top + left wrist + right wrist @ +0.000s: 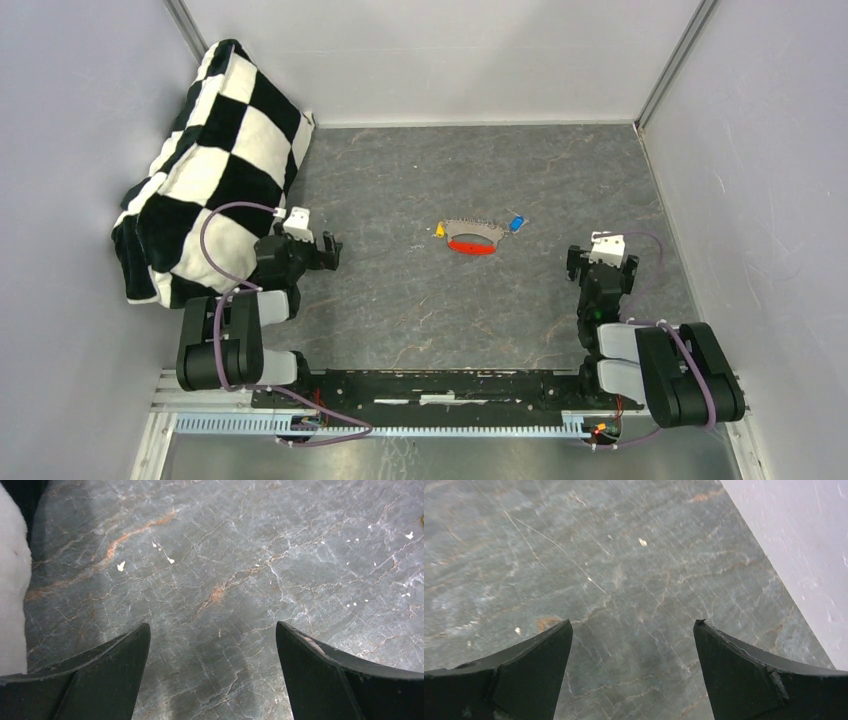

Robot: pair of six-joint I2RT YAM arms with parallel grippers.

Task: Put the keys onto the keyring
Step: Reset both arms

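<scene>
The wide half-moon grey metal keyring with a red grip, between the yellow and blue keys, lies well apart between the spread left gripper point(322, 250) and the spread right gripper point(602, 268), with a black-and-white checkered cushion point(215, 150) far left.

arms point(215, 345) black, grey joint covers | cables point(204, 238) purple | wrist blocks point(299, 219) white

Top cam sits high behind both arm bases, looking down & fwd over the whole table point(420, 330). Left wrist cam hangs close over it, peering past its own fingers point(100, 680), cushion point(10, 580) edging in at left. Right wrist cam: same close look, side wall point(804, 545) at right, both patches inside the top view.
</scene>
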